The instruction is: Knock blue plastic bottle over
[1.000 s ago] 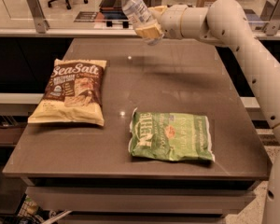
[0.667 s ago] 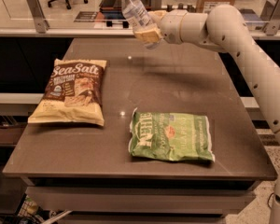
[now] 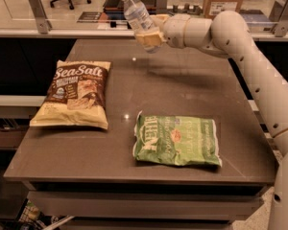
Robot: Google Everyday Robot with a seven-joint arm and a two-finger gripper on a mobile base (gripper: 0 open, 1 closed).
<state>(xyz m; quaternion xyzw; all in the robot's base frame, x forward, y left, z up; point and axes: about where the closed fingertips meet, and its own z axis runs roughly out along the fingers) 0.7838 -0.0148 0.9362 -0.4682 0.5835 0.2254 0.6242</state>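
Note:
The blue plastic bottle [image 3: 136,14] is a small clear bottle with a white cap and a pale label. It is tilted, cap toward the upper left, and held in the air above the far edge of the dark table [image 3: 182,85]. My gripper [image 3: 148,36] is shut on the bottle's lower part, with a cream fingertip [image 3: 146,40] across its base. The white arm [image 3: 240,56] reaches in from the right.
A brown and cream Sea Salt snack bag [image 3: 74,94] lies flat on the table's left side. A green snack bag [image 3: 176,140] lies flat near the front middle. A railing and an office chair stand beyond the far edge.
The gripper has carried the bottle slightly to the left above the table's far edge. The tilt is about the same. The bags have not moved.

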